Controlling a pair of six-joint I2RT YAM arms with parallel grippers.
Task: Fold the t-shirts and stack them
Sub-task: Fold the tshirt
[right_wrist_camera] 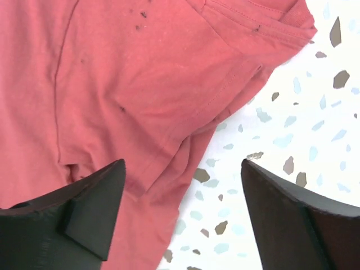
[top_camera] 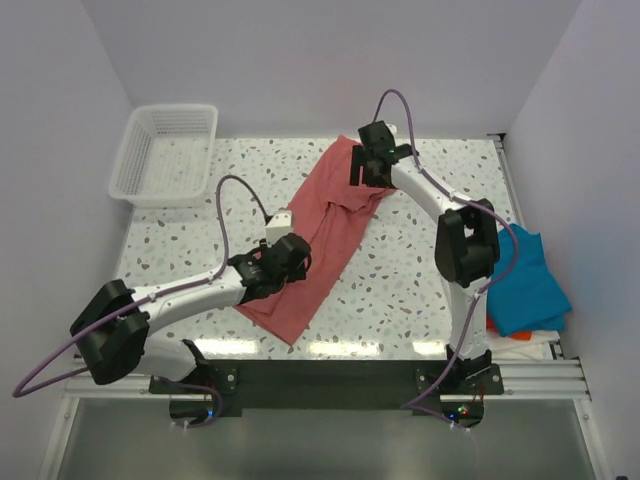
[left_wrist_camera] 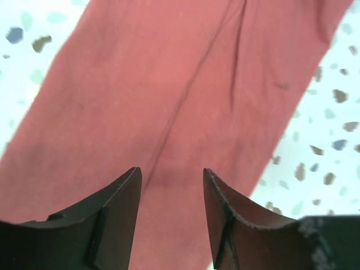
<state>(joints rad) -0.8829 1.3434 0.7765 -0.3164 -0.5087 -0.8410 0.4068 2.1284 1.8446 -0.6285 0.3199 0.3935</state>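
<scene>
red shirt [top_camera: 322, 235]: long diagonal strip | left gripper [left_wrist_camera: 171, 174]: parted, empty, above near half | right gripper [right_wrist_camera: 183, 163]: wide, empty, over far sleeve hem | likely staged for end-to-end fold

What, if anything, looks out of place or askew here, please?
The teal-blue shirt and orange shirt lie heaped at the table's right edge. The salmon-red shirt lies diagonal, with small dark specks on it.

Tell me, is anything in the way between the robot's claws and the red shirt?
Nothing I can see. The left gripper and right gripper both hang open above the red shirt, with nothing in between.
</scene>
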